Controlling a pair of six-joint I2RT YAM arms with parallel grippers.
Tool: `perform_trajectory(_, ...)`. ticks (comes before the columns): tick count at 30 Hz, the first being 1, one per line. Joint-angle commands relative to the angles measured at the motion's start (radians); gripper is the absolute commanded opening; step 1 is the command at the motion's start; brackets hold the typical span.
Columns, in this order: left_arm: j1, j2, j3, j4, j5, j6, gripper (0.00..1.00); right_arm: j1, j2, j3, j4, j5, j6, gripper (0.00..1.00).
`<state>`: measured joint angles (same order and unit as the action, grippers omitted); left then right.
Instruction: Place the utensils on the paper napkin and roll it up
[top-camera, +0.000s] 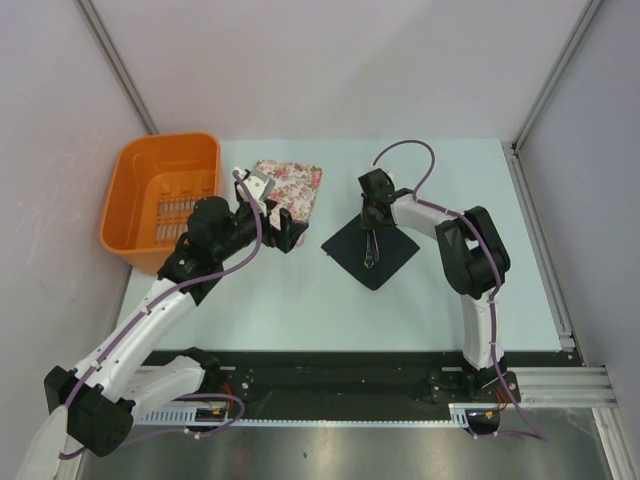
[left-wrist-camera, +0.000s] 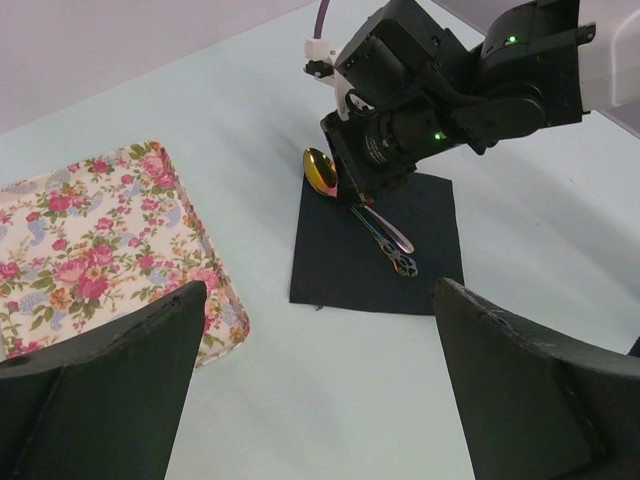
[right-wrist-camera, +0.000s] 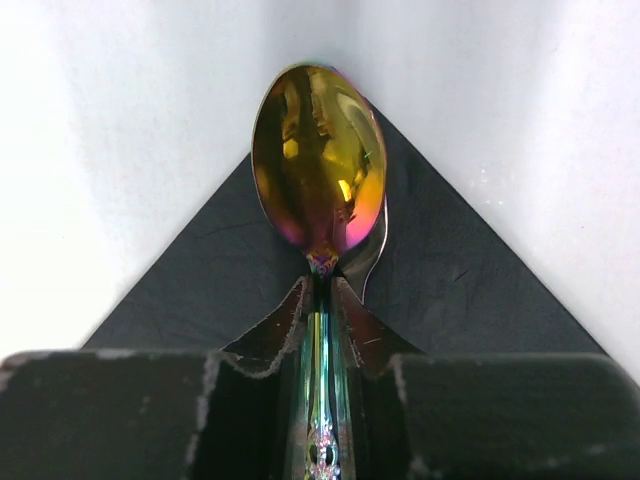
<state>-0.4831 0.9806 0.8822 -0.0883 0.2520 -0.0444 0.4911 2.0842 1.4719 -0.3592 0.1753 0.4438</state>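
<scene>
Top external view: things listed from left to right across the pale table (top-camera: 300, 310).
Orange basket (top-camera: 130, 190): stands at the far left corner of the table.
Left gripper (top-camera: 287, 228): hovers by the near edge of the floral cloth. Its fingers (left-wrist-camera: 100, 380) are spread wide, with nothing between them.
Floral cloth (top-camera: 292, 183): lies flat between the basket and the napkin, apart from both.
Paper napkin (top-camera: 385, 262): a black sheet lying flat and turned corner-on, right of the cloth.
Spoon (right-wrist-camera: 320, 160): lies on the napkin. Its gold bowl juts past one corner onto the table, and its handle runs back across the sheet.
Right gripper (right-wrist-camera: 320, 320): down at the napkin, its fingers (right-wrist-camera: 270, 330) close on either side of the spoon's handle just behind the bowl. I cannot tell whether they pinch it or stand just clear.
</scene>
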Motion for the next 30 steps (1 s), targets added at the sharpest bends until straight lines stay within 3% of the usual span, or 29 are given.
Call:
perform_trajectory(1,0.003,-0.008,-0.008,0.042,0.032,0.001,1.00,0.007,0.005,0.019,0.026,0.013,0.015,0.17)
perform_trajectory(7,0.003,-0.010,-0.014,0.039,0.038,-0.002,1.00,0.004,0.005,0.028,0.016,-0.002,0.019,0.27)
perform_trajectory(11,0.003,0.004,0.001,-0.036,0.049,0.041,0.99,0.004,-0.044,0.053,-0.015,-0.048,0.007,0.39)
perform_trajectory(14,0.003,0.030,0.017,-0.137,0.064,0.161,1.00,-0.003,-0.123,0.057,-0.037,-0.092,-0.020,0.43)
perform_trajectory(16,0.000,0.044,0.011,-0.171,0.160,0.294,1.00,-0.014,-0.165,0.041,-0.050,-0.120,-0.043,0.45)
perform_trajectory(19,-0.075,0.064,-0.040,-0.173,0.158,0.456,1.00,-0.063,-0.240,0.010,-0.060,-0.206,-0.071,0.46)
perform_trajectory(22,-0.236,0.101,-0.113,-0.091,0.063,0.645,1.00,-0.135,-0.292,-0.044,-0.063,-0.318,-0.096,0.46)
perform_trajectory(23,-0.308,0.125,-0.123,-0.044,0.044,0.685,0.96,-0.164,-0.302,-0.068,-0.067,-0.354,-0.100,0.46)
perform_trajectory(26,-0.389,0.258,-0.117,0.045,0.013,0.794,0.86,-0.213,-0.323,-0.108,-0.083,-0.420,-0.108,0.46)
perform_trajectory(30,-0.434,0.458,-0.059,0.137,-0.013,0.891,0.75,-0.295,-0.346,-0.176,-0.087,-0.485,-0.103,0.46)
